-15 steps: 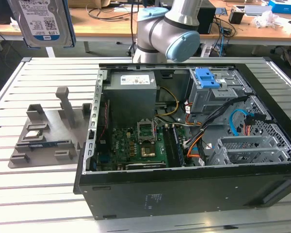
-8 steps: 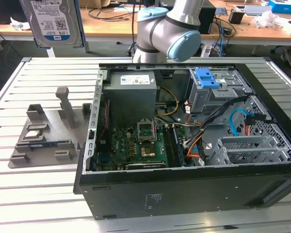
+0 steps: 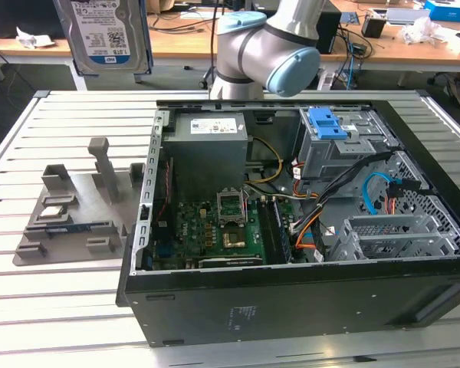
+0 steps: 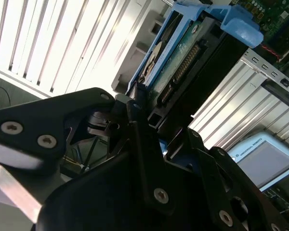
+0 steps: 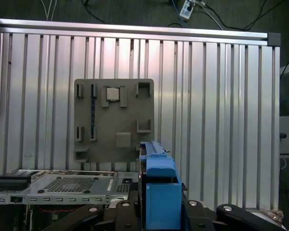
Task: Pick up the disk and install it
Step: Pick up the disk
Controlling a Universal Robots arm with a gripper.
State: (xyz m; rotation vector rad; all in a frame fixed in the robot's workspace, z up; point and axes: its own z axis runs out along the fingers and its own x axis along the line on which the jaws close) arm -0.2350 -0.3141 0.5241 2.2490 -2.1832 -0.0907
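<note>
We have the gripper (image 5: 160,211) clamped on the disk (image 3: 103,31) by one end, computer case (image 3: 291,307) off to one side. Risk: short hold lets it tilt, slip, or jam going in.

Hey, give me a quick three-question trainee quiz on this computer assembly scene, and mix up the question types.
1. What does the tool grip? A) nothing B) the disk C) a screwdriver
2. Fill in: the computer case lies with its side ____, motherboard showing.
3. True or false: the disk is already inside the computer case.
Key: 1 B; 2 open; 3 false.
</note>
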